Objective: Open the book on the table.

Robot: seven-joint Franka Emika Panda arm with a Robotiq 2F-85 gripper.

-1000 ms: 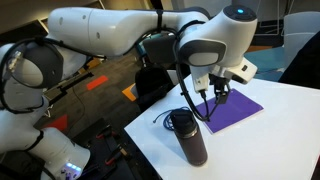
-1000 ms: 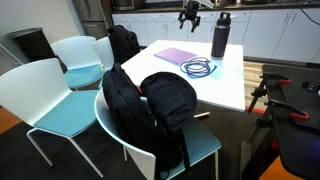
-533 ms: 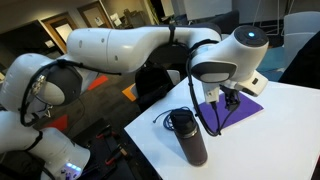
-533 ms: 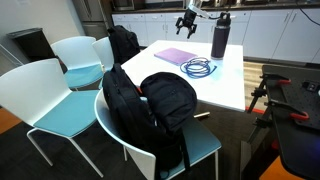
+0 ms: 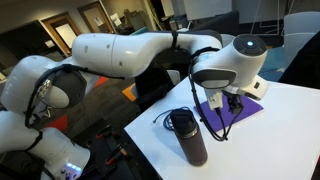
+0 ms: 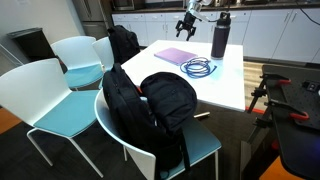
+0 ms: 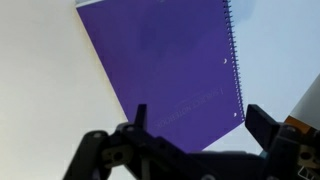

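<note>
Shifting rightward in an exterior view since a second ago, the arm is now holding its claw (image 7: pixel 197 120) over the purple spiral notebook (image 7: pixel 170 70). That notebook is lying closed and flat on the white counter (image 7: pixel 40 90), cover up, with its binding running along the right edge in the wrist view. The claw is hanging spread wide and gripping nothing, well above the cover. Opening is not yet beginning; reaching a cover edge and lifting it are both remaining. A dark bottle (image 5: pixel 190 137) is standing near the notebook, apart from it.
</note>
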